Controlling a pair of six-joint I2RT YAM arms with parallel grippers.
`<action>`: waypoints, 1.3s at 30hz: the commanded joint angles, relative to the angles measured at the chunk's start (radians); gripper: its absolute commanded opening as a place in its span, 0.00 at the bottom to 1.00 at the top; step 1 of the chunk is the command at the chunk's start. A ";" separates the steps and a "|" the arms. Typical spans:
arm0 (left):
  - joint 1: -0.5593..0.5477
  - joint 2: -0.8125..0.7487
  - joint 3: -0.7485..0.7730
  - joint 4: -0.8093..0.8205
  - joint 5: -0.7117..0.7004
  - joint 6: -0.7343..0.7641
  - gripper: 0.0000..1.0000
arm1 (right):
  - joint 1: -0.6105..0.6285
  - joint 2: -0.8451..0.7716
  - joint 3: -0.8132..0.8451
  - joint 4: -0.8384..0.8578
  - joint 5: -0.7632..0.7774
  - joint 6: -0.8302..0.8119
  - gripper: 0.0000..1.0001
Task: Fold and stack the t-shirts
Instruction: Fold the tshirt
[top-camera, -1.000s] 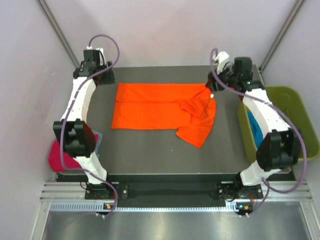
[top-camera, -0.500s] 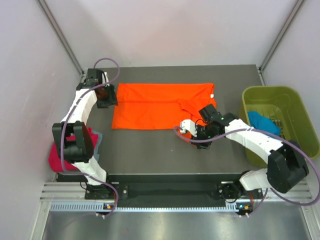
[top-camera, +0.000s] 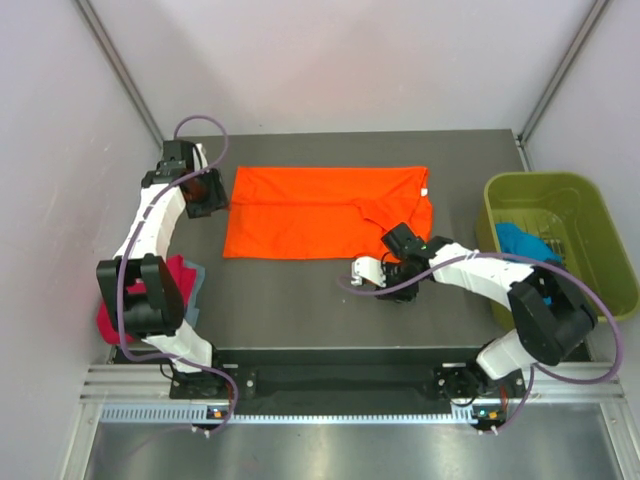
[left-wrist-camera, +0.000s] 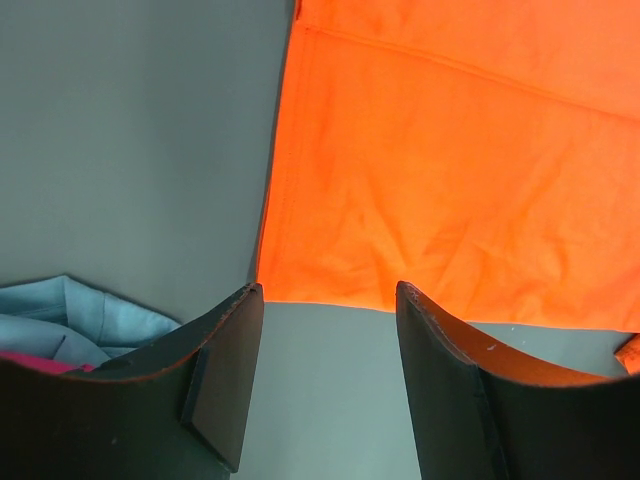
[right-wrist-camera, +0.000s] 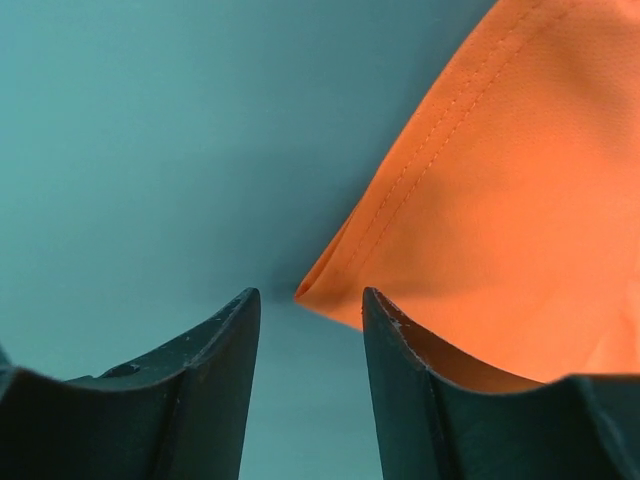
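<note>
The orange t-shirt (top-camera: 310, 210) lies flat at the table's back middle, its white tag (top-camera: 425, 193) at the right edge. My left gripper (top-camera: 208, 192) is open and empty just off the shirt's left edge; the left wrist view shows the orange hem (left-wrist-camera: 450, 170) beyond the open gripper (left-wrist-camera: 330, 300). My right gripper (top-camera: 388, 266) is low at the shirt's front right flap, open, with an orange corner (right-wrist-camera: 480, 200) just ahead of it (right-wrist-camera: 310, 300). The magenta-pink shirt (top-camera: 125, 310) and the grey-blue shirt (top-camera: 196, 276) lie at the left edge. The teal-blue shirt (top-camera: 518, 241) is in the bin.
The olive-green plastic bin (top-camera: 590, 215) stands at the right edge, beside the right arm's elbow. Grey walls close in on both sides and the back. The grey-blue cloth (left-wrist-camera: 70, 310) shows at the lower left of the left wrist view.
My right arm swung from the back right corner down to the shirt's front right flap and then moved a little left. The left gripper moved slightly along the shirt's left edge.
</note>
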 joint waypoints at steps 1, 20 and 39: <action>0.015 -0.046 -0.003 0.025 0.019 -0.014 0.61 | 0.016 0.034 0.048 0.062 0.023 -0.015 0.45; 0.049 -0.073 -0.232 -0.050 0.129 -0.121 0.63 | 0.007 -0.126 0.186 -0.027 0.167 -0.004 0.00; 0.116 0.159 -0.173 0.039 0.114 -0.094 0.46 | -0.027 -0.132 0.179 -0.013 0.136 0.028 0.00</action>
